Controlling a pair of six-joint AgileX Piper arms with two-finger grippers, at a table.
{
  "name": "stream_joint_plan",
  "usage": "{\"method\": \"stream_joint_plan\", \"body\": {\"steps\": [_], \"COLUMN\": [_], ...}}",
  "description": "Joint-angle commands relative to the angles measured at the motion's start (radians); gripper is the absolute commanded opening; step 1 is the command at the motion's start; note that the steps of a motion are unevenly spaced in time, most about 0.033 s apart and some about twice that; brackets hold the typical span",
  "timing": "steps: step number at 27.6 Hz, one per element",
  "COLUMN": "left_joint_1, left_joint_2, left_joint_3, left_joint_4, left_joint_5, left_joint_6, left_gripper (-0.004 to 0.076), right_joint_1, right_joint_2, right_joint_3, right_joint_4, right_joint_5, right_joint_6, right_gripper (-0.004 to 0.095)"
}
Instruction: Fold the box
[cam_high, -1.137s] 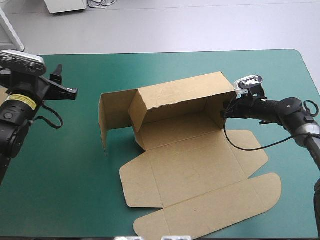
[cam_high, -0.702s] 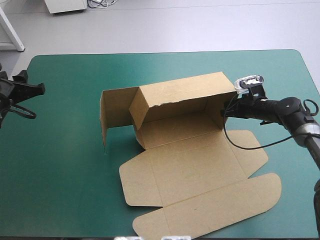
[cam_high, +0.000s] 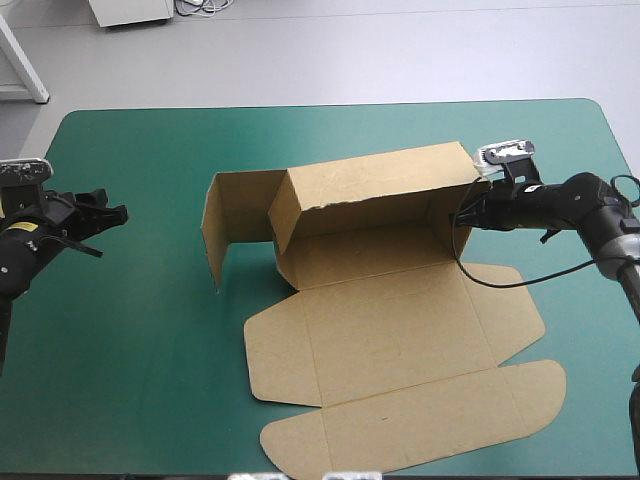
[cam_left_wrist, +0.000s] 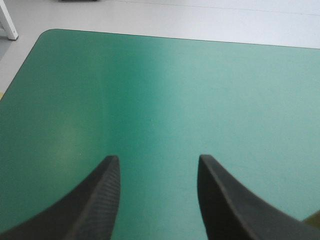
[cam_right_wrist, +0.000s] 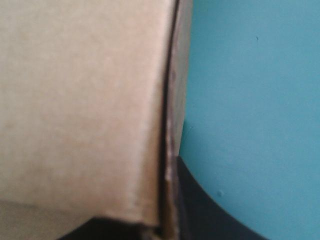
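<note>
The worktop (cam_high: 150, 330) is lit brightly and evenly from above in the high view, and no hard shadows are cast. Only a soft, narrow shade is seen at the foot of the raised walls of the box (cam_high: 380, 330), and its inner end wall beside the right jaws is darkened. Ahead of the left jaws a pale sheen is spread across the worktop, while the surface close to those jaws is shown deeper in tone. Between the right jaws the board is too near to be resolved: its face and edge are blurred, and the jaws themselves are rendered as soft dark shapes.
</note>
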Motion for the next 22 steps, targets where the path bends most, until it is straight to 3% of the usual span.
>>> {"method": "stream_joint_plan", "body": {"steps": [1, 9, 16, 18, 22], "left_joint_1": [0.002, 0.002, 0.002, 0.002, 0.002], "left_joint_2": [-0.015, -0.015, -0.015, -0.015, -0.015], "left_joint_3": [-0.025, -0.025, -0.025, -0.025, -0.025], "left_joint_4": [-0.032, -0.069, -0.081, -0.109, -0.141], "left_joint_5": [-0.064, -0.039, -0.028, -0.027, -0.027], "left_joint_6": [0.004, 0.008, 0.023, 0.044, 0.077], "left_gripper": [0.0349, 0.0349, 0.0349, 0.0349, 0.0349], "right_joint_1": [0.000, 0.000, 0.002, 0.002, 0.002], "right_joint_2": [-0.042, 0.007, 0.028, 0.028, 0.028], "right_joint_3": [-0.088, -0.089, -0.089, -0.089, -0.089], "right_joint_4": [-0.019, -0.065, -0.059, -0.059, -0.019], "right_joint_5": [0.081, 0.102, 0.103, 0.088, 0.081], "right_joint_6": [0.100, 0.181, 0.164, 0.157, 0.118], "right_gripper": [-0.0015, -0.0014, -0.0009, 0.0053, 0.0295]}}
